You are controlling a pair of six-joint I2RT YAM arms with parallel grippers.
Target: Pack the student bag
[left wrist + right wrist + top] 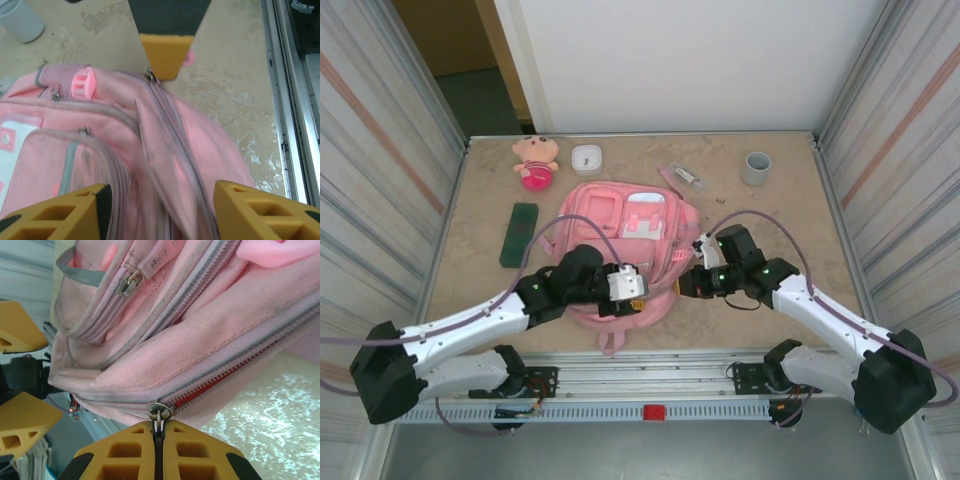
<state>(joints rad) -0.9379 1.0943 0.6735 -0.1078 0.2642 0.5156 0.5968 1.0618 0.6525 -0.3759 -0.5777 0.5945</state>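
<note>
**Soft bag, one zipper pull in hand**

The student bag [625, 235] lies flat in the middle of the table [800, 230], front pockets up. It looks like soft, light fabric that will sag and fold rather than keep its shape. The sound places to take hold are therefore its zipper pulls and seams, with one side steadied while the other pulls.

Over the bag's near part, the left gripper [160, 212] stands open. Its fingers [65, 215] straddle a ridge of fabric without clamping it. At the bag's right near edge, the right gripper [159, 435] is closed on a zipper pull [159, 411]. The zip's teeth show a slit of red just beside the pull.

The bag is pink, with white-trimmed pockets, grey piping and several zip lines running side by side.
</note>
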